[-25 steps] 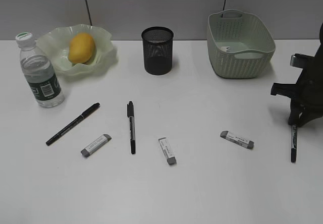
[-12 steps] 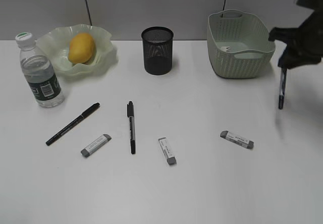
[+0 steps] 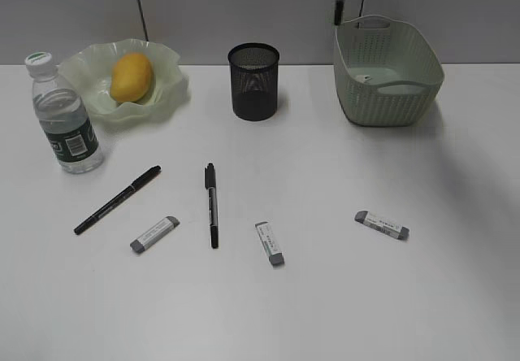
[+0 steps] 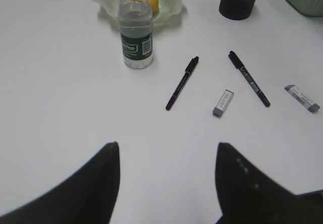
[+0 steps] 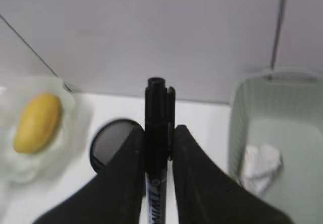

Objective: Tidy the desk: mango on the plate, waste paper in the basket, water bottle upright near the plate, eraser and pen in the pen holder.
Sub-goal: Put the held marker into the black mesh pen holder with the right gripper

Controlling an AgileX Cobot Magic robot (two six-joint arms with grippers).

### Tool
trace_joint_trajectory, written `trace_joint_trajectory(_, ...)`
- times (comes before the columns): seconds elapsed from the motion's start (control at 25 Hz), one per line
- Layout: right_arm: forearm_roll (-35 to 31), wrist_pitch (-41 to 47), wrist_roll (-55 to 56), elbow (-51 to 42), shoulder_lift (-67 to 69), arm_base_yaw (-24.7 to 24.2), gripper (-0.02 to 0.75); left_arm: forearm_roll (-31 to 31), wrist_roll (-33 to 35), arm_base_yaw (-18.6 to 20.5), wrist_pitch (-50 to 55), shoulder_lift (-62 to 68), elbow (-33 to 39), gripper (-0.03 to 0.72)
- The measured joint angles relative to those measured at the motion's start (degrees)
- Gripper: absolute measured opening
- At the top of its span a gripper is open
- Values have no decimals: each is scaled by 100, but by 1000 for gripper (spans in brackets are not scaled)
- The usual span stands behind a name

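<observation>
White tabletop [image 3: 341,296] runs back to a grey panelled wall, with the black mesh pen holder [image 3: 253,81] standing at the rear centre. Left of the pen holder, the mango [image 3: 131,77] already sits in the wavy-rimmed plate [image 3: 166,93], and the water bottle [image 3: 63,122] stands upright just beside that plate. Right of the pen holder, the basket [image 3: 387,72] contains the waste paper [image 5: 261,166]. In front of the pen holder lie two pens [image 3: 211,205] and three erasers [image 3: 270,243].

The right gripper [image 5: 156,148] is clamped narrowly on a black marker pen [image 5: 156,133], held upright high up to the right of the pen holder. The left gripper [image 4: 166,183] hangs wide and empty over bare tabletop.

Risk, as I judge it: released from this height or off-centre, the marker pen could strike the pen holder's rim, bounce out, or tip the light cup over.
</observation>
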State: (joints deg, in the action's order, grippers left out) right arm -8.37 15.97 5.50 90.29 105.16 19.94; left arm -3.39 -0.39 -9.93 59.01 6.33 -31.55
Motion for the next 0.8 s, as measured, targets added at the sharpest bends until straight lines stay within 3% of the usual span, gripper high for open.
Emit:
trace_joint_trajectory(0.36,392,-2367,-129,60,703,802,142,0,0,0,0,0,0,454)
trace_joint_trajectory(0.8,512,-4183,-276,60,2063,927,145,0,0,0,0,0,0,454)
